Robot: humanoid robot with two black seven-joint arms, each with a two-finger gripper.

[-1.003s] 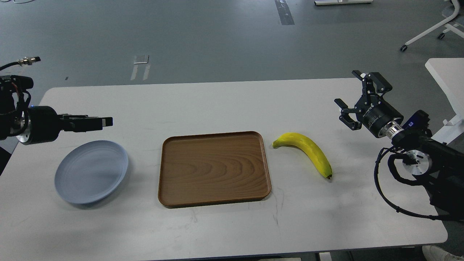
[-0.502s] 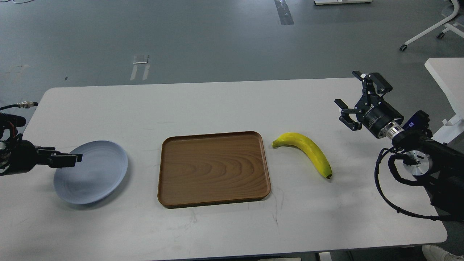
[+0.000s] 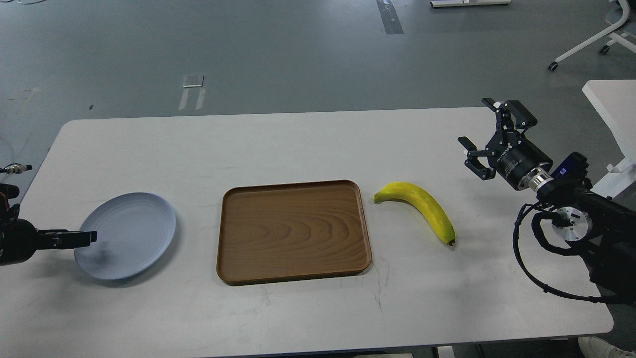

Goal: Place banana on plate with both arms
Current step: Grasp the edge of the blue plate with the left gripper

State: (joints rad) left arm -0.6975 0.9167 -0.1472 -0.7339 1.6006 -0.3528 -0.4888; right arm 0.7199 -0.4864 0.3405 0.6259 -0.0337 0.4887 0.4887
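Observation:
The yellow banana [image 3: 422, 211] lies on the white table [image 3: 298, 144], just right of a brown tray, its greenish stem end pointing at the tray. The pale blue-grey plate [image 3: 130, 232] lies at the table's left. My left gripper [image 3: 88, 238] is low at the plate's left rim, seen side-on as one dark bar; I cannot tell whether it touches the plate. My right gripper [image 3: 475, 121] is open and empty, held above the table up and to the right of the banana, well apart from it.
A rectangular brown wood-grain tray [image 3: 293, 232] lies between plate and banana. My right arm's cables [image 3: 526, 258] loop over the table's right edge. A second white table [image 3: 613, 107] and a chair base stand at the far right.
My left gripper has dropped from above the plate's far side, down and leftward, to the plate's left rim. The plate has not moved. The right gripper and banana have not moved.

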